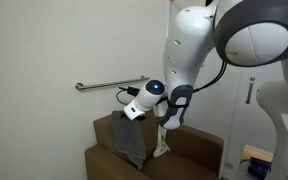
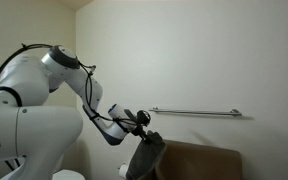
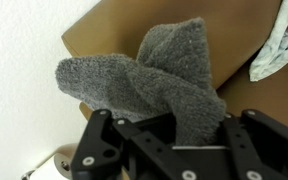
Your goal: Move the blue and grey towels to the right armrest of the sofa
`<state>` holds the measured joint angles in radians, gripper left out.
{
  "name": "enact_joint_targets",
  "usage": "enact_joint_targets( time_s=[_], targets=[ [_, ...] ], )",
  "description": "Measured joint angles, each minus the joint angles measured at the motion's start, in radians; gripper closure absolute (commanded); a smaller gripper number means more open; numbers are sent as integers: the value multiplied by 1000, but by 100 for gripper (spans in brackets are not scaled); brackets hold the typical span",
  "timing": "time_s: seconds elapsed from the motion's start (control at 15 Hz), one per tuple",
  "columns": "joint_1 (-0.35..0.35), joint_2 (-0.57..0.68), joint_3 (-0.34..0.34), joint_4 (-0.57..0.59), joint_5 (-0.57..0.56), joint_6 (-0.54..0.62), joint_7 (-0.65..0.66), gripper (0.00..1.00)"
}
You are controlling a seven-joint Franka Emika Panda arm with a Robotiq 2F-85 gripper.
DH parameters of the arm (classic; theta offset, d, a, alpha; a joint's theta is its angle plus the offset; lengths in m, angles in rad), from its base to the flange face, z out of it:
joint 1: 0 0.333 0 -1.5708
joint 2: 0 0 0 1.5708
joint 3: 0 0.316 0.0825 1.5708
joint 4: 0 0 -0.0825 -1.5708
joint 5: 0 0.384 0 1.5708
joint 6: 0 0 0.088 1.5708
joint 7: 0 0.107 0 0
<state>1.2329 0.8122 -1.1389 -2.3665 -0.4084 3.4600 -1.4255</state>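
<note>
My gripper (image 3: 179,125) is shut on the dark grey towel (image 3: 154,80), which bunches up between the black fingers and fills the middle of the wrist view. In both exterior views the grey towel (image 1: 132,145) (image 2: 147,158) hangs down from the gripper (image 1: 134,118) (image 2: 144,133), above the brown sofa (image 1: 189,150) (image 2: 204,160). Its lower end reaches the sofa's upholstery near one end. The blue towel is out of view. I cannot tell which part is the right armrest.
A narrow cream cloth with greenish marks (image 3: 279,50) (image 1: 162,145) lies draped on the sofa beside the towel. A metal handrail (image 1: 109,85) (image 2: 194,112) runs along the white wall behind. The robot arm's white body (image 1: 244,40) stands close to the sofa.
</note>
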Motion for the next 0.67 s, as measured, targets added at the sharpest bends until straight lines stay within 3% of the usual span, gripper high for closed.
enact_joint_targets(
  time_s=[0.67],
  targets=[
    [3,-92,-27,11,0,0,-18,97]
  ],
)
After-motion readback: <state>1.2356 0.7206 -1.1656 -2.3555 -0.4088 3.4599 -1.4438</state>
